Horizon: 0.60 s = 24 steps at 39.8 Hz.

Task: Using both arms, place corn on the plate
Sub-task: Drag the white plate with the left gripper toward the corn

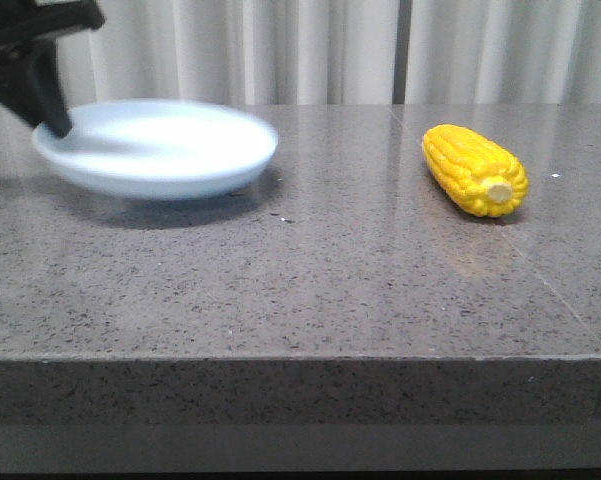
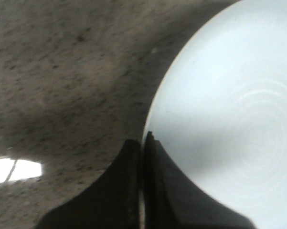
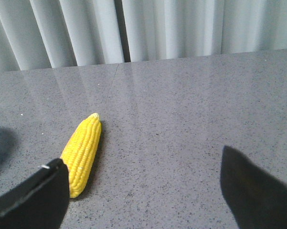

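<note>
One corn [image 1: 475, 169] lies lengthwise front-to-back, stub end twd camera.

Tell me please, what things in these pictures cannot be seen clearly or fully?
- Plate: motion-blurred in front view; cut off by the edge in left wrist view.
- Left gripper: body out of frame.
- Right gripper: absent from front view.

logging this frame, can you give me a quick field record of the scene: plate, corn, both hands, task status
plate: left side of the table, blurred, appears lifted
corn: lying on the table, right side, stub end toward the camera
left hand: shut on the plate rim
right hand: open, above the table, corn beside one finger, not touching
task status: corn not yet on plate
</note>
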Each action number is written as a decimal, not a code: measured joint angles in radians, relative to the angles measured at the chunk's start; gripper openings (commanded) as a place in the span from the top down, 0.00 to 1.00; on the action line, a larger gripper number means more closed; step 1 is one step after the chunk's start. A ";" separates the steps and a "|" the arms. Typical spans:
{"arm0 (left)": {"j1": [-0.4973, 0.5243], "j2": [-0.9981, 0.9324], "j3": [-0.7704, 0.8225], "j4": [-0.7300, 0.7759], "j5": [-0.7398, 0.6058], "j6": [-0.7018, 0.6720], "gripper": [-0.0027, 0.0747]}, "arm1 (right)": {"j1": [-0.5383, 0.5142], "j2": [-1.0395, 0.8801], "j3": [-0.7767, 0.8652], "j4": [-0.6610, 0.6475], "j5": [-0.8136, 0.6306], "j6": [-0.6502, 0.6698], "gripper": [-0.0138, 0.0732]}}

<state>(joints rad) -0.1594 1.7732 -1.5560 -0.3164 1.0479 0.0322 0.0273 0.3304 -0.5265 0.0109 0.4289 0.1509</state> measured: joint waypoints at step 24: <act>-0.149 0.104 -0.027 -0.073 -0.004 0.020 0.99 | 0.000 0.000 0.000 0.000 0.000 0.000 0.08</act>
<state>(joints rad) -0.3082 1.8774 -1.5831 -0.3896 1.0439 0.0521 0.0273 0.3304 -0.5265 0.0109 0.4289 0.1509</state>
